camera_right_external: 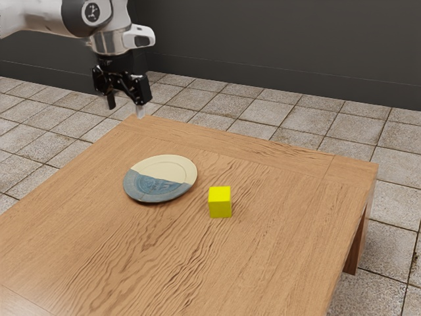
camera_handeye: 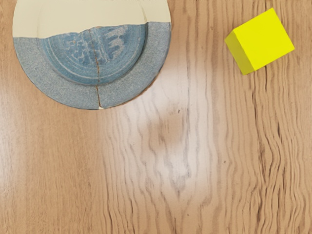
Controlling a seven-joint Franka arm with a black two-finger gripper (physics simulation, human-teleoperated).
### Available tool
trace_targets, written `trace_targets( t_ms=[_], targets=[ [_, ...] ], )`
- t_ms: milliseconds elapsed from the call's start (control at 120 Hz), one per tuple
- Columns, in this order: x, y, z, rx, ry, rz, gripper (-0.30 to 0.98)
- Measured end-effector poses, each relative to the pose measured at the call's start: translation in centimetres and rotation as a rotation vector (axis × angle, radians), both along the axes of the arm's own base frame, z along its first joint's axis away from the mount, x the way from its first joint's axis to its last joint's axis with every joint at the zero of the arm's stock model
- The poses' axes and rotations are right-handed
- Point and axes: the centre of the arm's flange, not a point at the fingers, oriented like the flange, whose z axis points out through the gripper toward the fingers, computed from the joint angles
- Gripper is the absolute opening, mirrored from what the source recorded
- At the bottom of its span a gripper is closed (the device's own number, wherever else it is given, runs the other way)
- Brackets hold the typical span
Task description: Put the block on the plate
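Hovering, my gripper (camera_right_external: 125, 111) empty and spread open, I have the yellow block (camera_right_external: 220, 203) well below it, toward the exterior view's right, on the table (camera_right_external: 276, 263) (near the plate (camera_right_external: 161, 180), fyi).

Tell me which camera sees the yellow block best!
The wrist view, because it looks down on the yellow block close up, with nothing covering it. The exterior view shows all of it too, but smaller, on the table beside the plate.
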Motion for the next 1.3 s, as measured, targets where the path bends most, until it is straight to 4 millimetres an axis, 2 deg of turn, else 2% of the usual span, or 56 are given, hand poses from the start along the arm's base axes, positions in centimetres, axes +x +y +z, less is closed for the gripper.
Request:
trace_targets(
  t_ms=[142,258,458,583,725,825,958,1067,1300],
  targets=[
    [0.5,-1.0,-0.2,0.000,-0.008,-0.015,0.69],
    [1.8,-2.3,-0.7,-0.019,-0.004,0.011,0.69],
    [5.8,-3.0,-3.7,-0.014,0.021,0.163,0.69],
    [6.9,-3.6,-4.9,-0.014,0.035,0.248,0.69],
    [8.6,-4.4,-7.9,-0.007,0.062,0.326,0.69],
    [10.9,-5.5,-11.4,-0.002,0.060,0.362,0.69],
    [12.7,-9.4,-15.1,-0.014,0.065,0.367,0.69],
    [13.4,-11.3,-17.6,-0.014,0.080,0.382,0.69],
    [14.7,-12.0,-23.2,-0.014,0.107,0.445,0.69]
  ],
)
